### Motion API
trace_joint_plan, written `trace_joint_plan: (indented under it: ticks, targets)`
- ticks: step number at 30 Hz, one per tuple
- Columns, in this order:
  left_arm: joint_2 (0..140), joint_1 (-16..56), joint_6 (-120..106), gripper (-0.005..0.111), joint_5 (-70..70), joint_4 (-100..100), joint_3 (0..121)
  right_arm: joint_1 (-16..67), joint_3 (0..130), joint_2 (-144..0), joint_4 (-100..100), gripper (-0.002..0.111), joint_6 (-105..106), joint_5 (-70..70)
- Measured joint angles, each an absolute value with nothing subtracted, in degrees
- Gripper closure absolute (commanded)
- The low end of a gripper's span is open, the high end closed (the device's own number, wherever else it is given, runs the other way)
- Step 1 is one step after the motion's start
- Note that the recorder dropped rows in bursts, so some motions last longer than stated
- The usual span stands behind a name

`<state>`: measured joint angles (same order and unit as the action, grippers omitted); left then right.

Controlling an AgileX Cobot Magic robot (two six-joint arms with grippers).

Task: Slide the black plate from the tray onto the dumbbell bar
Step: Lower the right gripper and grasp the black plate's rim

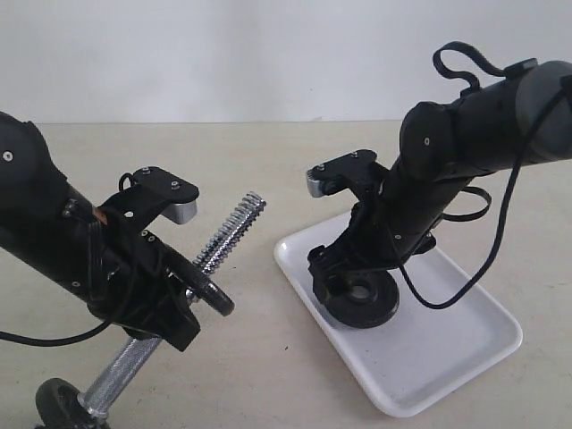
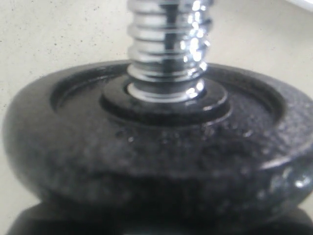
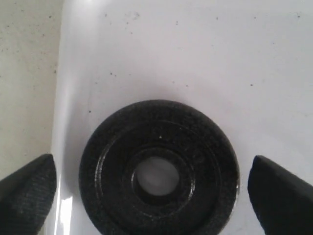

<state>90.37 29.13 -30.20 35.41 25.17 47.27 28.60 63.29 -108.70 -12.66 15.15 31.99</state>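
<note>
Right claw (image 3: 155,190): jaws spread wide, nothing held. One dark tip stands on each side of the black plate (image 3: 195,142), clear of its edge.

Black plate: flat on the tray (image 1: 447,393), at the end nearer the bar, close to the rim, centre hole facing up.

Left claw (image 1: 179,308): looks clamped on the dumbbell bar (image 1: 234,223), which it props at a slant, threaded end free and pointing up toward the tray. One disc (image 2: 156,161) already sits on the thread just above that claw. The bar's low end rests on the worktop (image 1: 268,357) near its front left corner.

Step in hand, as judged: the grasp.
- Drop until the tips bracket the outer edge, then close evenly across the full width.
- Keep the pads off the hole; the thread needs it.
- The disc is flat, heavy and low, so pinch near the tray floor or it may slip.
- Lift clear of the rim before tilting to match the bar's slant.
</note>
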Motion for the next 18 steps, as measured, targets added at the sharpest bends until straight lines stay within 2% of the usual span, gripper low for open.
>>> trace_joint_plan:
  ticks: [18]
  targets:
    - [90.37,29.13,-30.2,0.102,35.2,25.21,47.27,28.6,63.37,-111.47,-9.87,0.014,14.32,33.39]
